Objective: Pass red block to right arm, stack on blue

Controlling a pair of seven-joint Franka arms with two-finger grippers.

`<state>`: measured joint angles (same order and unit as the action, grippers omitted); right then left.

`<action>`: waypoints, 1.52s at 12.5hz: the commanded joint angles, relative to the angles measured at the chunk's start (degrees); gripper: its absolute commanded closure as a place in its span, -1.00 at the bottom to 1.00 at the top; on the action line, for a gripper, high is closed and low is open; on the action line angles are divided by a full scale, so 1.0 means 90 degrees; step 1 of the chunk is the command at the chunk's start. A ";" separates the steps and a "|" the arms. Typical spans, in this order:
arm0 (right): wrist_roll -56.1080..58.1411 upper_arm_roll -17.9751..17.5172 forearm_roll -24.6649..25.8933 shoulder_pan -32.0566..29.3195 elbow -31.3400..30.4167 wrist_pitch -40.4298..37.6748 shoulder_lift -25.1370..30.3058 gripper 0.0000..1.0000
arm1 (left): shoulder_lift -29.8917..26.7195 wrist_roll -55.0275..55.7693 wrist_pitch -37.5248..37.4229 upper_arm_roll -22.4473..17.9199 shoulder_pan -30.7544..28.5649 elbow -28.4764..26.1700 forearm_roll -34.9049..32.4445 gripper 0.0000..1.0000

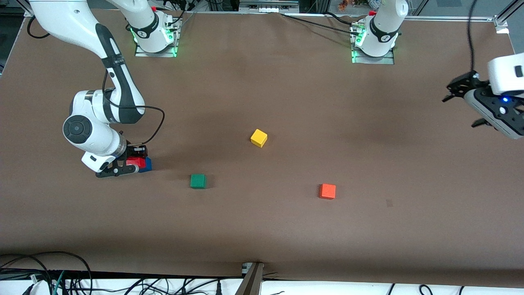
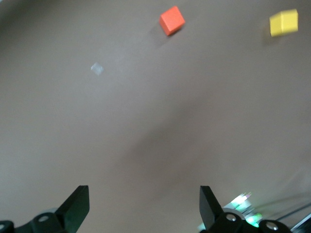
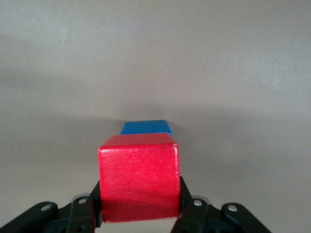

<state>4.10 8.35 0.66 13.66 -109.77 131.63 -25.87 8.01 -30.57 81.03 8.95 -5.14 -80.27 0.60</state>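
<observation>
My right gripper [image 1: 132,162] is shut on the red block [image 1: 136,162], low at the right arm's end of the table. In the right wrist view the red block [image 3: 138,177] sits between the fingers [image 3: 94,201], and the blue cube [image 3: 146,127] shows just past it, partly hidden. In the front view the blue cube [image 1: 146,164] lies right against the red block; I cannot tell whether they touch. My left gripper [image 1: 460,108] is open and empty, up in the air over the left arm's end of the table. It also shows in the left wrist view [image 2: 144,196].
A green cube [image 1: 198,181], a yellow cube [image 1: 258,138] and an orange cube [image 1: 327,191] lie apart on the brown table [image 1: 262,229]. The left wrist view shows the orange cube [image 2: 172,20] and the yellow cube [image 2: 284,23]. Cables hang along the table's near edge.
</observation>
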 commanded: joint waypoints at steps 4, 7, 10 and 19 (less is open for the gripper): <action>-0.0124 0.0000 0.0083 0.0015 -0.0361 0.0432 0.0140 1.00 | -0.0714 0.2525 0.1092 -0.0212 0.0327 -0.1295 -0.0360 -1.00; -0.0114 0.0000 0.0083 0.0015 -0.0362 0.0462 0.0121 1.00 | -0.0802 0.2665 0.1386 -0.0593 0.0308 -0.1413 -0.0359 -1.00; -0.0114 0.0000 0.0083 0.0015 -0.0362 0.0462 0.0082 1.00 | -0.0919 0.2742 0.1583 -0.0643 0.0279 -0.1579 -0.0359 -1.00; -0.0114 0.0000 0.0083 0.0015 -0.0333 0.0453 0.0120 1.00 | -0.0909 0.3504 0.1055 -0.0623 0.0239 -0.1355 -0.0311 -1.00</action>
<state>4.09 8.35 0.66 13.68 -111.84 135.09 -25.94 1.45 -0.65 91.04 3.33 -2.85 -92.07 -1.58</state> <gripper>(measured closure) 0.432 0.000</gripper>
